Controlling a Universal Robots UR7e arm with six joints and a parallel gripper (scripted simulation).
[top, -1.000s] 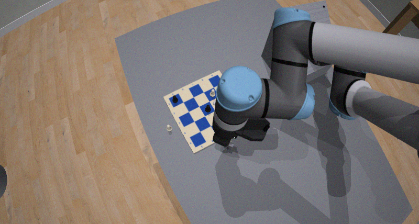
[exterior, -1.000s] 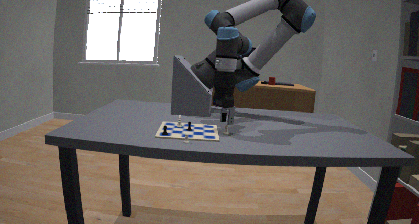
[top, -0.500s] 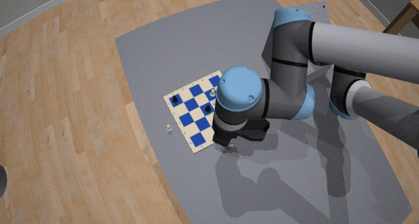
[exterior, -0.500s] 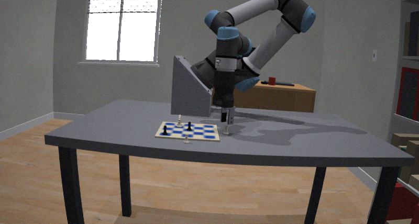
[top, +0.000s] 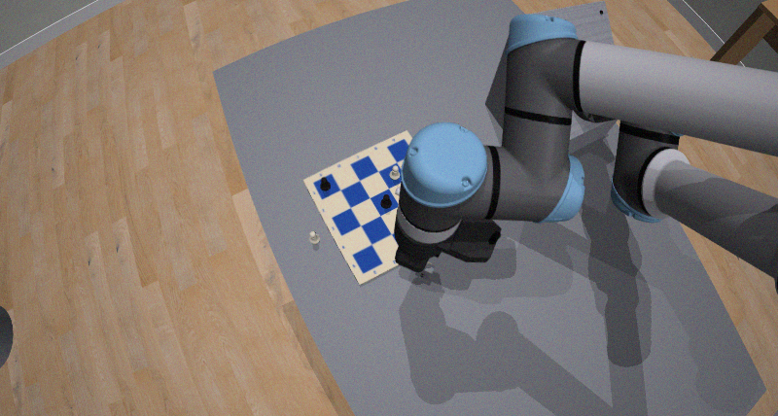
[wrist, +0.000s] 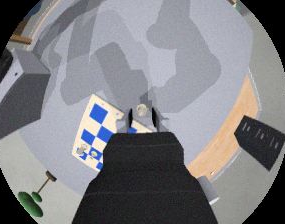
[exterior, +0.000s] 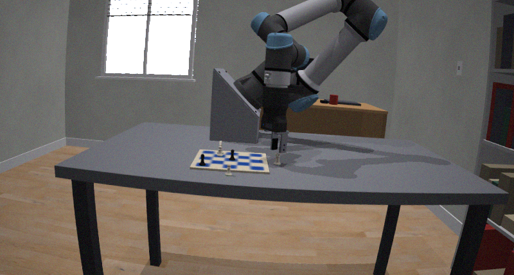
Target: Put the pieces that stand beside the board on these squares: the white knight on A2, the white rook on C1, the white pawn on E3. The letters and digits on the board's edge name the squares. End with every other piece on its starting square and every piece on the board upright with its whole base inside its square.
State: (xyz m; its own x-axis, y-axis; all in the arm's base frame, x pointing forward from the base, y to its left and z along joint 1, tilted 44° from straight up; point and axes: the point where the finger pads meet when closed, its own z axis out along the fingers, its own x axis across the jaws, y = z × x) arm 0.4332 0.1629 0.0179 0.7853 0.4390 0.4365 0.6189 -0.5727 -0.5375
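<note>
I'm holding my end effector (exterior: 278,144) vertical, fingers pointing straight down, directly above the white piece (exterior: 277,159) that's standing on the table (exterior: 143,173) just off the board's (exterior: 212,165) near-right corner. Fingers are spread partway with nothing between them: wide enough to straddle the piece's top, narrow enough not to bump the board edge beside it. Tips are sitting just above the piece, not touching it. Which piece this is I can't tell at this size; knight or rook would be my guess. The top view hides it under my wrist. A second white piece (top: 313,236), small like a pawn, is waiting on the table beside the board's near side, well apart from me. A third off-board piece isn't visible. On the board, two black pieces (top: 324,184) (top: 385,200) and two white pieces (top: 395,171) are standing upright; those must stay put, so I'm approaching from the outer side and coming straight down. Next, judging by this: descend, pinch, lift clear.
</note>
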